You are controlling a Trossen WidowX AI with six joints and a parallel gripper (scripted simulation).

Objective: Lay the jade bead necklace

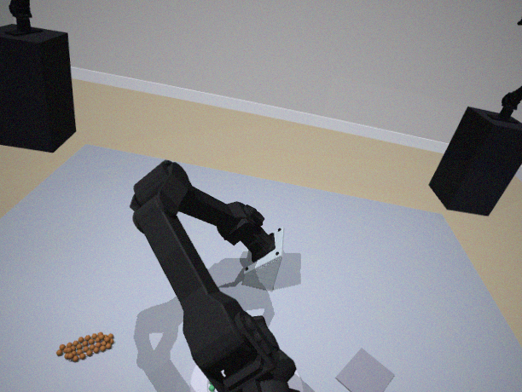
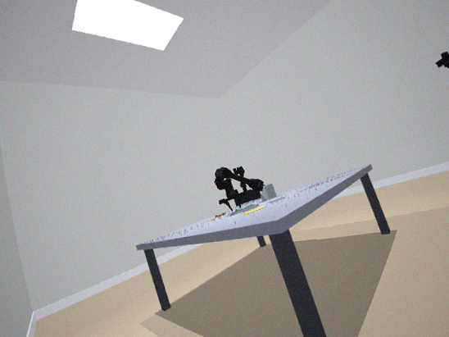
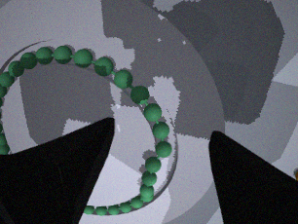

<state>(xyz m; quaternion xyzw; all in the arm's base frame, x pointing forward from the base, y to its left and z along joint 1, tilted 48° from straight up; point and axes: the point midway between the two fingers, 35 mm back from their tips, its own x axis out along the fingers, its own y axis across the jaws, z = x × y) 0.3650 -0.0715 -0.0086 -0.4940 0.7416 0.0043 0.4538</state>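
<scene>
The table (image 1: 362,264) (image 2: 242,232) (image 3: 287,63) carries the black six-joint arm (image 1: 171,256) (image 2: 222,181), which reaches over the pale round bead board (image 1: 198,377) (image 2: 240,211) (image 3: 200,161). A good finish calls for the arm to rise straight, without sweeping sideways across the board. Its black parallel-jaw gripper (image 2: 235,208) (image 3: 162,131) is open, the fingers well apart and gripping nothing. The jade-green bead necklace (image 1: 211,388) (image 2: 245,208) (image 3: 164,149) lies on the board as a loop, mostly near the curved groove (image 3: 176,161). At the lower middle of the wrist view, a short run of beads bows inward from that curve; it probably needs a gentle outward nudge or a light regrasp, since a hard pull could drag seated beads out.

The board is mostly behind the arm and cut off by the lower edge in the top view, where the fingertips cannot be made out. In the exterior view everything on the table is tiny. The left finger in the wrist image covers part of the loop, and the frame cuts its left side. Shadows blur the groove, so whether each bead is seated cannot be told.
</scene>
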